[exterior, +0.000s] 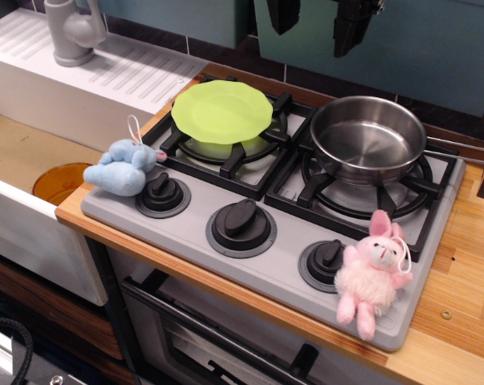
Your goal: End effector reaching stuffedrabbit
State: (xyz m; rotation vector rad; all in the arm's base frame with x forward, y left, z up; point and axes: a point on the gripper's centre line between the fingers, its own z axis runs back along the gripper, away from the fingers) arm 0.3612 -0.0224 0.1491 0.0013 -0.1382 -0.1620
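Gripper (315, 24) hung at the top edge, above and behind the toy stove (193, 241), with two dark fingers spread apart and holding nothing. The stuffed rabbit (372, 271) sat on the stove's front right corner, beside the rightmost knob (326, 261), well apart from the gripper. A steel pan (368, 138) stood on the right burner, a green plate (221, 111) on the left.

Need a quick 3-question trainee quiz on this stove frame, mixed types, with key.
1. True or false: the pink rabbit sits in the pan.
2. What lies on the rear left burner? A) green plate B) blue plush C) orange dish
3. Fill in: the gripper hangs at the top edge, ____ from the rabbit.

Key: 1 false, it lies at the stove's front right corner; 2 A; 3 far.
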